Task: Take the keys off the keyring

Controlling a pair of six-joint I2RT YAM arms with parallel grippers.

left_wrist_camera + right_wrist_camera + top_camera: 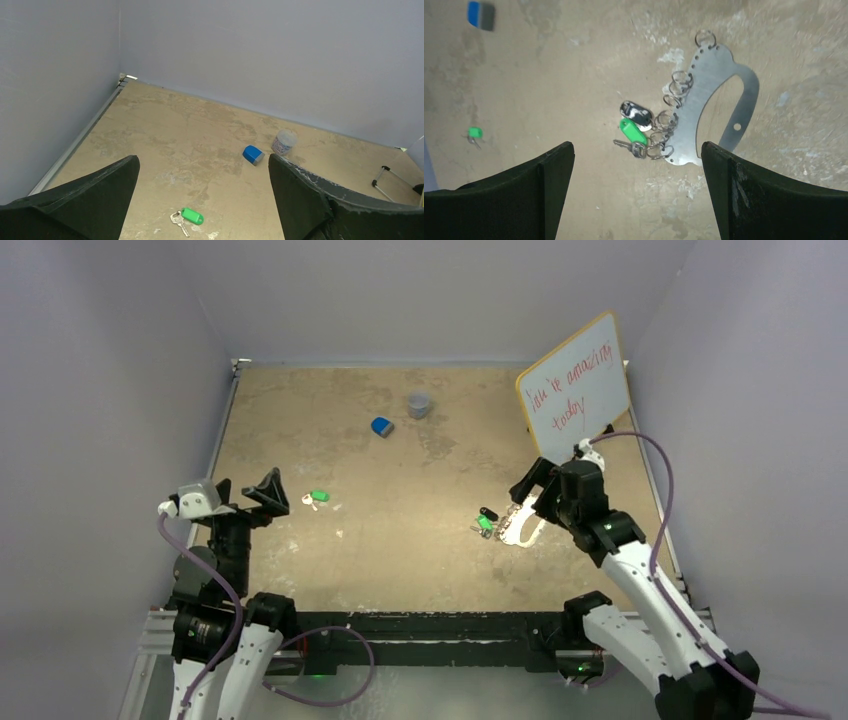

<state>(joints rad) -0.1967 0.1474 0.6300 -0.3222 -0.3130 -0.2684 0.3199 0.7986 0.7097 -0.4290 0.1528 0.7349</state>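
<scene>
Below the right gripper (636, 150), its jaws spread wide and empty, a flat silver metal keyring plate (711, 67) is seen lying on the tan table (549, 75), with one green-headed silver key (630, 135) and a small black tag (636, 111) hung on its split rings (681, 80). Ahead of the left gripper (202, 165), likewise spread and empty, a second green-headed key (189, 218) is found loose, well apart from the plate. Finger bases are cut off at the frame edges in both wrist views.

Top overhead; wrists low, close; share blue lump (253, 154).
</scene>
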